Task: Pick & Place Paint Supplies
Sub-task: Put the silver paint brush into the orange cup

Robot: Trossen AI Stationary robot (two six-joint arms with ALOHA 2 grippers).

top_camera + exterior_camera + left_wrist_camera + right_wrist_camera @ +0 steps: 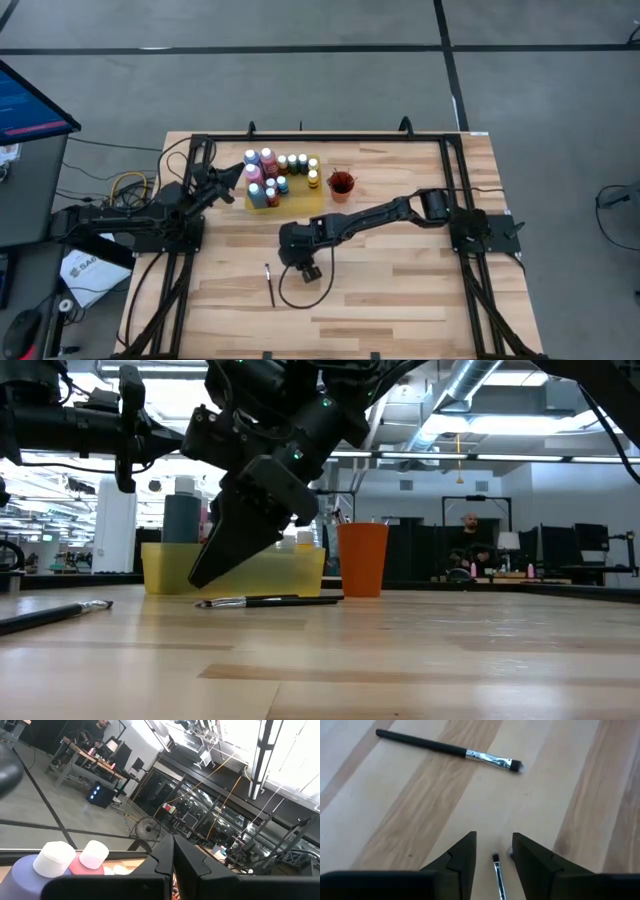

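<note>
Now we see the right gripper (494,857) low over the wooden table (400,290), its two fingers partly open on either side of a thin brush (497,872) that lies on the boards between them; they do not grip it. A second brush (450,750) lies nearby on the wood. The left gripper (173,865) is fully closed and empty, beside the paint bottles (272,178) standing in the yellow bin (300,203), near the orange cup (341,184).
</note>
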